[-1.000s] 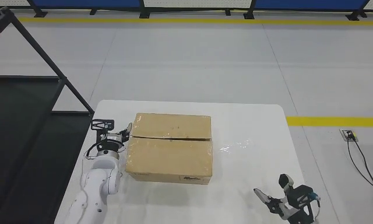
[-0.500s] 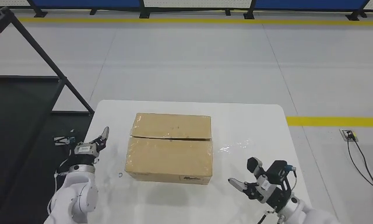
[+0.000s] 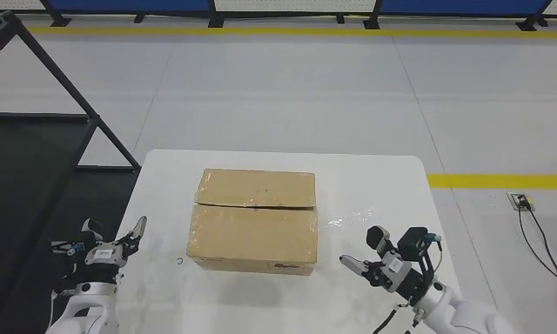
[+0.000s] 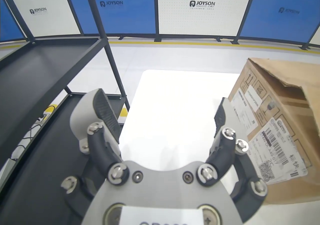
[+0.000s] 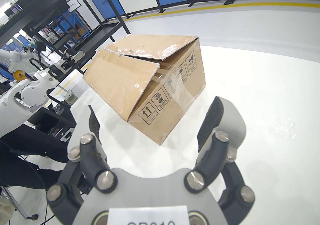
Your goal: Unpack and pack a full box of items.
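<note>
Left gripper (image 3: 102,238) hangs at left edge of white table (image 3: 374,190), beside black rack (image 3: 45,173); fingers spread wide, nothing between them. Right gripper (image 3: 361,250) over table's near right part, likewise spread and empty, facing cardboard box (image 3: 254,223). Box sits mid-table, well apart from both grippers. Top flaps folded down (one flap slightly raised, thin gap at seam). Printed labels (image 4: 272,146) on box side facing left gripper.

Top view high, looking down on the surface (image 3: 374,182), wrist views low beside it, facing the shared box (image 3: 254,225) from opposite ends.
</note>
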### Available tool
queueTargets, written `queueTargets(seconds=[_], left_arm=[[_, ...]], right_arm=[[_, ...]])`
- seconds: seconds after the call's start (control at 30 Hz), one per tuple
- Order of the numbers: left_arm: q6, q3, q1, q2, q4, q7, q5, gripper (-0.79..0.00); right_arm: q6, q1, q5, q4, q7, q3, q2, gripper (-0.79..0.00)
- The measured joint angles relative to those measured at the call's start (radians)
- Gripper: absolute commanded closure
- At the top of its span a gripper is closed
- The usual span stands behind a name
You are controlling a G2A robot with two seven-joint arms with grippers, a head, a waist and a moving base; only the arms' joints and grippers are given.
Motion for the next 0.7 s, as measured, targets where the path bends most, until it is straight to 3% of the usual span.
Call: queueTargets(seconds=[0.17, 0.4, 0.7], left_arm=[[-0.097, 0.0, 0.009, 0.005, -0.022, -0.045, -0.027, -0.785], [-0.39, -0.105, 0.023, 0.025, -0.021, -0.174, -0.273, -0.785], [-0.688, -0.196, 0.088, 0.048, -0.034, -0.262, -0.496, -0.785]], right_arm=[[0.01, 0.043, 0.097, 0.031, 0.024, -0.05, -0.004, -0.785], [-0.042, 0.17, 0.389, 0.172, 0.149, -0.105, -0.005, -0.785], [0.006, 0.321, 0.657, 0.338, 0.238, -0.165, -0.013, -0.785]])
